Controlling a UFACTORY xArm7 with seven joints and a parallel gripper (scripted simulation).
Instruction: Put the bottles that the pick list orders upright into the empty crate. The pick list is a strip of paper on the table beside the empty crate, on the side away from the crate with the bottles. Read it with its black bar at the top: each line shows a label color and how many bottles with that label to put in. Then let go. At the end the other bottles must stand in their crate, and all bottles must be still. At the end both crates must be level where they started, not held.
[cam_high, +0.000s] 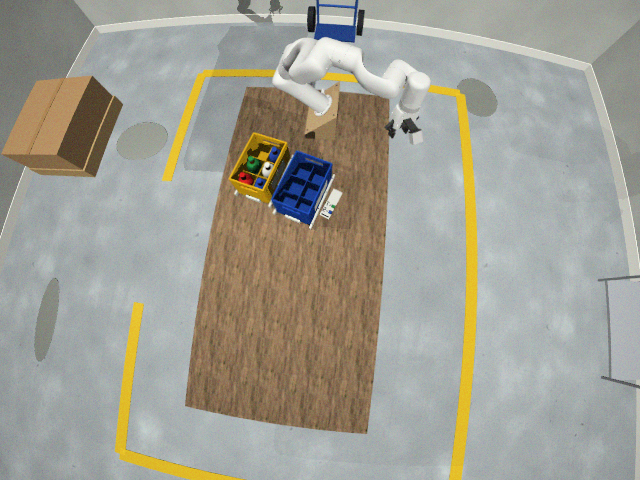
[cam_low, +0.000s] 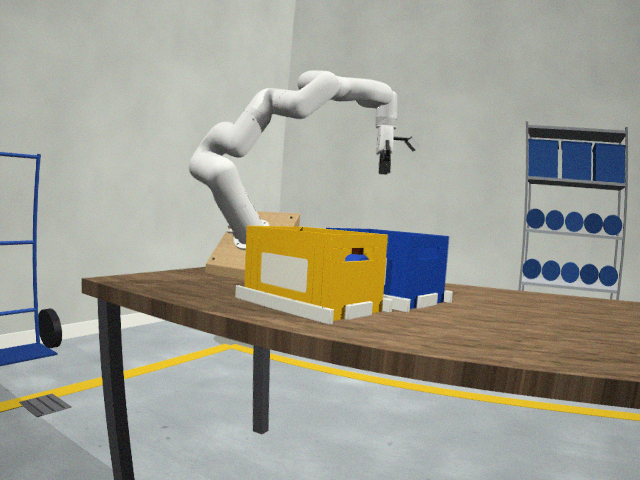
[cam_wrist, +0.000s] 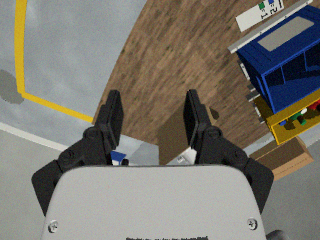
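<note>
The yellow crate (cam_high: 262, 161) holds several bottles: a green-labelled (cam_high: 251, 164), a white-labelled (cam_high: 267, 168), a red-labelled (cam_high: 245, 178) and two blue-labelled ones (cam_high: 273, 152). The empty blue crate (cam_high: 302, 188) stands right of it. The pick list (cam_high: 330, 203) lies on the table at the blue crate's right side; it also shows in the wrist view (cam_wrist: 260, 12). My gripper (cam_high: 404, 130) hangs high in the air near the table's far right edge, well away from both crates. Its fingers are open with nothing between them.
White rails (cam_low: 283, 303) hold both crates in place. A wooden wedge (cam_high: 322, 110) carries the arm's base at the table's far end. A cardboard box (cam_high: 61, 125) stands on the floor at left, a hand truck (cam_high: 334, 19) behind the table, and a shelf (cam_low: 572, 209) at right.
</note>
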